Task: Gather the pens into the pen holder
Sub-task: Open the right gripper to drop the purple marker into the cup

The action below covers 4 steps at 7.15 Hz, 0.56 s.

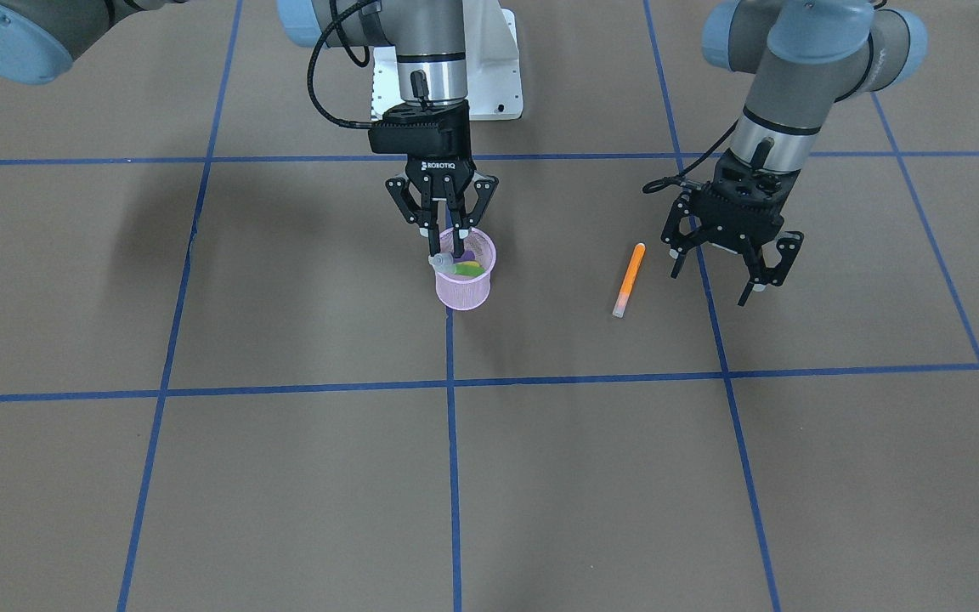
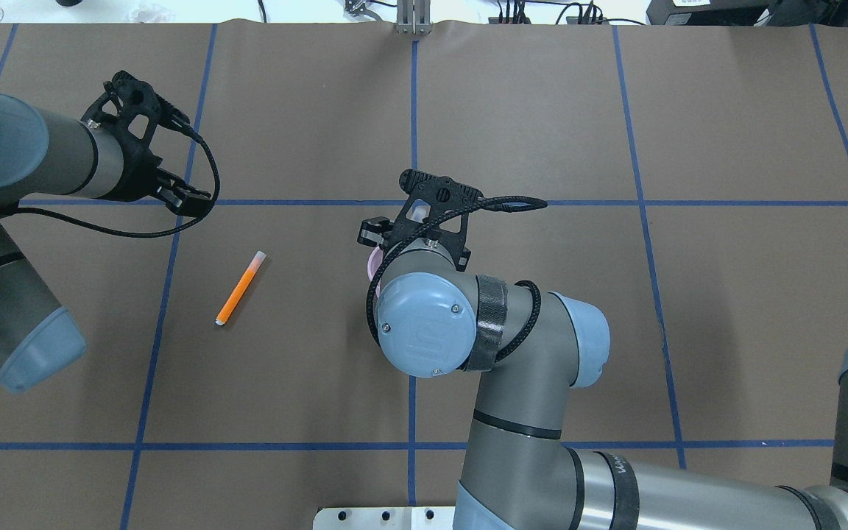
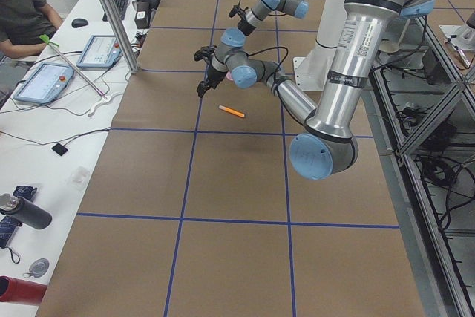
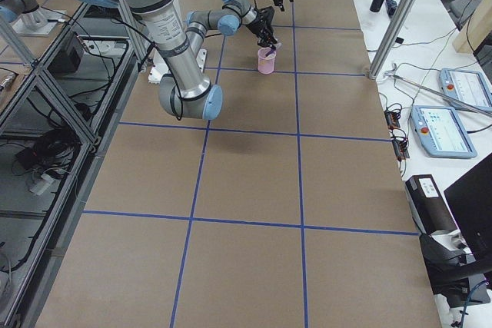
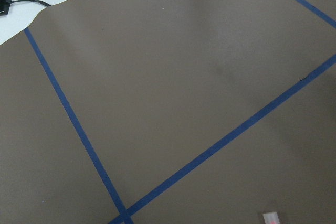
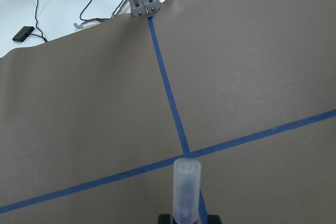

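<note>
Pink mesh pen holder [image 1: 462,293]: above it your right jaws clamp a purple pen [image 6: 186,187]. Beyond the orange pen [image 1: 629,280] beside it, your left jaws stand wide open, empty.

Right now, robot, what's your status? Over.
Right gripper shut on purple pen, over pen holder. Left gripper open, beside orange pen lying on table. Nothing seen in the way.

Wire-mesh pen holder [image 1: 466,291], matt paper table [image 1: 285,476]

The pen holder's [image 1: 462,293] mouth is blocked by the right end effector [image 1: 447,248] gripping a purple pen [image 1: 438,262]; the orange pen [image 1: 629,280] is ringed by bare worktop [image 1: 540,476].
</note>
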Tool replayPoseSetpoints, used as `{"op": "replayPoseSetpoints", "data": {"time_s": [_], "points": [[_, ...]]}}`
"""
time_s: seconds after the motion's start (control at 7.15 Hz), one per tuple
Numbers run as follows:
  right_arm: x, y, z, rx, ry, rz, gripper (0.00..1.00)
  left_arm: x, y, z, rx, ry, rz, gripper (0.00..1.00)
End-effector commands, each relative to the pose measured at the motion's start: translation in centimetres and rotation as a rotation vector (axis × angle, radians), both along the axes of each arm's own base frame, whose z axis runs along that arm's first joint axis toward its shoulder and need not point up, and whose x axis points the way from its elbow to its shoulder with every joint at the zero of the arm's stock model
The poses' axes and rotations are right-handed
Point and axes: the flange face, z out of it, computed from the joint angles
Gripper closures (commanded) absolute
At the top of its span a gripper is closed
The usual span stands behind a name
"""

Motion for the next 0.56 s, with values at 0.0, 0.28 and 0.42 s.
{"op": "replayPoseSetpoints", "data": {"time_s": [0.0, 0.28, 0.42], "points": [[2.3, 0.4, -1.2, -0.025, -0.062, -0.054, 0.13, 0.1, 0.2, 0.5, -0.076, 0.01, 0.121, 0.11], [6.8, -0.6, 1.3, -0.027, -0.048, -0.091, 0.16, 0.6, 0.1, 1.9, -0.232, -0.019, 0.12, 0.0], [9.1, -2.0, 2.5, -0.076, -0.058, -0.151, 0.16, 1.7, 0.0, 2.2, -0.291, -0.012, 0.092, 0.0]]}}
